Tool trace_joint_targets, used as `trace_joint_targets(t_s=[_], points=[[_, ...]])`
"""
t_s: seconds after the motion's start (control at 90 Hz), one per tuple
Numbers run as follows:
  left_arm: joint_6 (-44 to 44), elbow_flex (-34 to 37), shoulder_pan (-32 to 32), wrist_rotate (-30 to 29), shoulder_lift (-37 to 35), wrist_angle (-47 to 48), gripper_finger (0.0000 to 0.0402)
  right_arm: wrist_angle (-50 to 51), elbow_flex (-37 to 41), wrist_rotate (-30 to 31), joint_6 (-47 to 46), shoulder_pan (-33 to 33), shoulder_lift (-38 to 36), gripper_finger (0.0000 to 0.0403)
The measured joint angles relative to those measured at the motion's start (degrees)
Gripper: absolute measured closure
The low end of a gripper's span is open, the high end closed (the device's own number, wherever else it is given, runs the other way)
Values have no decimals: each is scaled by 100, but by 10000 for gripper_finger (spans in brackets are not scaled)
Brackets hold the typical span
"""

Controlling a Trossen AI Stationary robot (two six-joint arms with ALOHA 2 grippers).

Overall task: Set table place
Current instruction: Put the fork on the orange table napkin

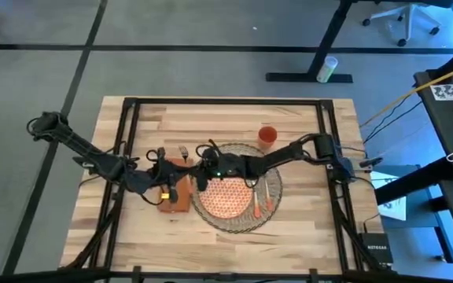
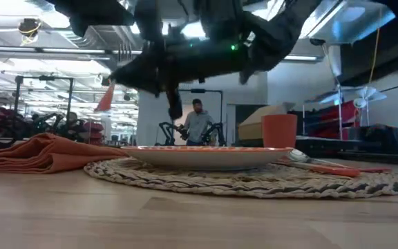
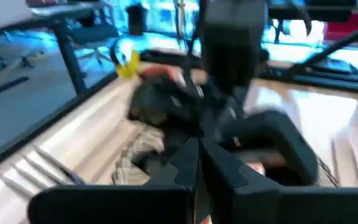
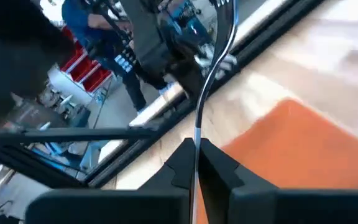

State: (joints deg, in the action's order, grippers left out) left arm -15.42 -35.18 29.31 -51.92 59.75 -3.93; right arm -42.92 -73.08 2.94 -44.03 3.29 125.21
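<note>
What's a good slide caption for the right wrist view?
Right gripper pinching a fork above the orange napkin.

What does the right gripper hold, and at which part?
The right gripper pinches the fork low on its metal stem, tines pointing away above the napkin.

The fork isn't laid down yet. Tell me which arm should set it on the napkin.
Right. The right gripper is shut on the orange-handled metal fork, directly above the rust-orange cloth napkin; the left gripper only hovers near that napkin.
</note>
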Motion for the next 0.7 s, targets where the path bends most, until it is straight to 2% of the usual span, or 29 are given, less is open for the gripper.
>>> trace_joint_targets(t_s=[0.2,0.267,0.378,0.544,0.7], points=[[560,-2,36,-941,-176,-280,402,-46,4,33,-121,5,118,403],[663,-2,14,-1046,-357,-145,402,-67,4,85,-133,30,118,403],[480,-2,-12,-658,-803,582,402,-66,4,237,-221,50,118,403],[-356,0,-23,-54,-1480,2070,402,-55,-38,241,-336,50,118,403],[-938,4,-23,492,-1830,3045,402,-20,-351,201,-324,86,120,403]])
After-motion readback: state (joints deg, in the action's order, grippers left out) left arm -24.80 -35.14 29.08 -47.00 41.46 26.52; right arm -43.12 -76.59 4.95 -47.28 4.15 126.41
